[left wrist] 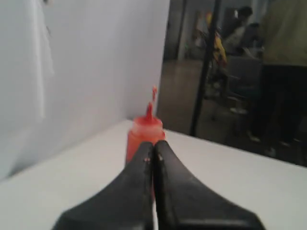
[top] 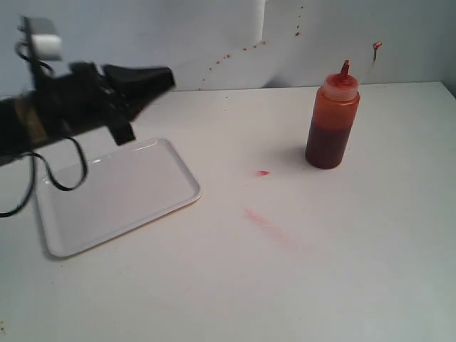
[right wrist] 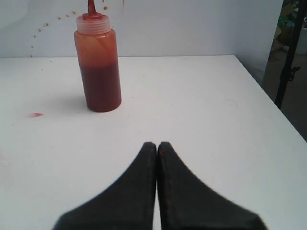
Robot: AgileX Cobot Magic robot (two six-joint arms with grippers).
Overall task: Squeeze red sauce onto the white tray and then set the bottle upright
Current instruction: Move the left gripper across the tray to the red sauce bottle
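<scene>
Status: nothing done yet as far as I can see. Tray (top: 117, 196) sits at the left of the table (top: 356, 271), surface bare and glossy, no sauce on it. Bottle (top: 331, 125) stands upright well apart from it, at the right rear near the wall (top: 178, 35), nozzle (top: 345, 69) up, cap (top: 376, 46) hanging off to the side. Sauce (top: 328, 146) fills roughly the lower half, orange tint above. Left gripper (top: 165, 78) hangs above the tray's far edge and points toward the bottle, fingers pressed together, nothing between them; its wrist view confirms this, with the bottle straight ahead beyond the tips. Right gripper (right wrist: 157, 146) isn't visible in the exterior view; its own camera shows the fingers pressed together, empty, well above the table, with the bottle ahead and apart. Small red spot (top: 263, 172) and a faint smear (top: 267, 224) lie on the table between tray and bottle, not on the tray. Left to do: grab the bottle, carry it over the tray, tip, squeeze, stand it back up. Basically the whole job.
</scene>
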